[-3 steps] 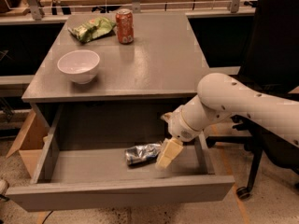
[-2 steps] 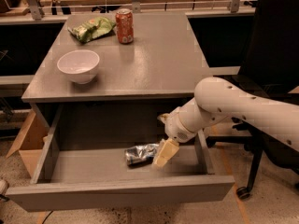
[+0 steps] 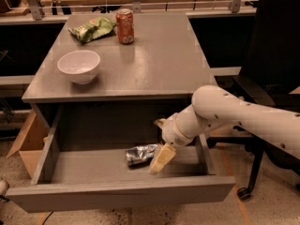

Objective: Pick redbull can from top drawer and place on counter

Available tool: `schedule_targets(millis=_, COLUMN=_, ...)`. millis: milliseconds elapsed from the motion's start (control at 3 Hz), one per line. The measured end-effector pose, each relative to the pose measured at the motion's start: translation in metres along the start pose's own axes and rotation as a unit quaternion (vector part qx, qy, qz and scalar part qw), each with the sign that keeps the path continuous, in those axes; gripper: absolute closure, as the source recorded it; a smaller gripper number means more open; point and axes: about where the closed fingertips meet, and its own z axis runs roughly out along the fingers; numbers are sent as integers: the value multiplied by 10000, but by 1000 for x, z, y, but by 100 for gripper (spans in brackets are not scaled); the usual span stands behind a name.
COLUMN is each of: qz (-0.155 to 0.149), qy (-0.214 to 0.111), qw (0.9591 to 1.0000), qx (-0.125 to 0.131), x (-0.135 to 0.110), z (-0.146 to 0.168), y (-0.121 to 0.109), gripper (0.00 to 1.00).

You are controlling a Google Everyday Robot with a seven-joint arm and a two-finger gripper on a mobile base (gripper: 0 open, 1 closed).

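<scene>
**Robot arm reaching into an open drawer beside a crumpled silver can**

A grey tabletop (image 3: 159,64) filled the upper middle of the view. Below its front edge the top drawer (image 3: 117,196) stood pulled wide open — a shallow grey tray with a plain flat front. The redbull can (image 3: 139,154) lay on its side on the drawer floor, right of centre, shiny and crinkled, below the right half of the tabletop's front edge.

A white arm (image 3: 234,118) came in from the right, under the tabletop's front-right corner, and bent down into the drawer. Its pincer (image 3: 157,146) sat at the can's right end. The two tan fingers (image 3: 161,158) stood apart, so the pincer was open; the lower one pointed down to the drawer floor, just beside the can. Whether it touched the can could not be told, and the pincer did not appear to have hold of it.

On the tabletop, a white bowl (image 3: 78,65) sat near the left edge. An orange-red soda can (image 3: 124,26) stood upright near the back edge, and a green snack bag (image 3: 92,28) lay beside it toward the back-left corner.

A black office chair (image 3: 276,55) stood beyond the right edge — a cardboard box (image 3: 29,142) sat on the floor left of the drawer.
</scene>
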Motion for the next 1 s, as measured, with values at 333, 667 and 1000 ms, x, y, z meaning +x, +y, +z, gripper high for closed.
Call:
schedule_targets(millis=333, qz=3, qy=5, qw=10000, qx=-81, x=4, z=12, y=6, gripper=0)
schedule_targets(millis=667, qz=27, qy=-18, qw=9998, qx=-184, x=7, z=22, y=10, gripper=0)
schedule_targets(millis=1000, qz=43, qy=-40, qw=9996, qx=-271, x=8, z=30, y=12, gripper=0)
